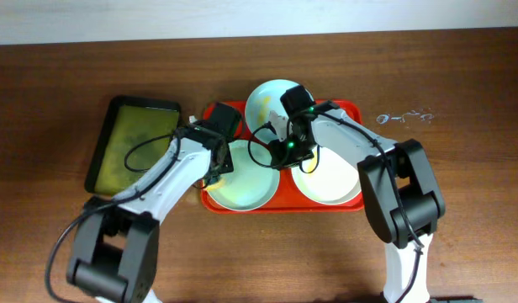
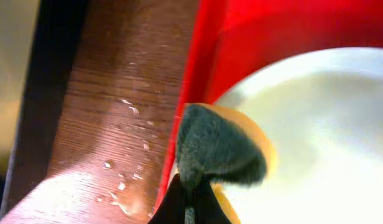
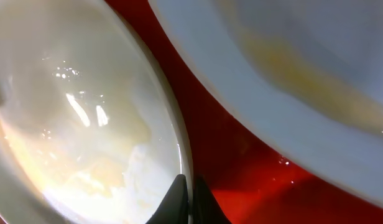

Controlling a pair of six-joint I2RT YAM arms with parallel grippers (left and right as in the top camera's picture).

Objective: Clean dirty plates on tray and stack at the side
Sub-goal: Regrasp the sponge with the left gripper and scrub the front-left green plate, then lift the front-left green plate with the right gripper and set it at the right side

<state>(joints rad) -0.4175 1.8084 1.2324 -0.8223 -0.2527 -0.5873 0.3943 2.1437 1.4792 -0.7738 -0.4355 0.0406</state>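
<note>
The orange-red tray [image 1: 343, 108] holds three plates: a mint-blue one at the back [image 1: 263, 99], a mint-blue one at the front left [image 1: 242, 189] and a white one at the front right [image 1: 330, 181]. My left gripper [image 1: 219, 168] is shut on a sponge [image 2: 219, 146], dark green over yellow, which it carries over the front-left plate's left rim [image 2: 328, 124] beside the tray wall [image 2: 241, 37]. My right gripper [image 1: 290, 151] is shut on the thin rim of a pale, yellow-smeared plate [image 3: 86, 124], the mint-blue one at the front left. A bluish plate with a yellow smear [image 3: 316, 81] lies beyond it.
A dark olive-green tray with a black rim [image 1: 133, 143] lies left of the orange-red tray on the wooden table. Water droplets lie on the wood between the two trays [image 2: 126, 112]. A wet smear marks the table at the back right [image 1: 402, 118].
</note>
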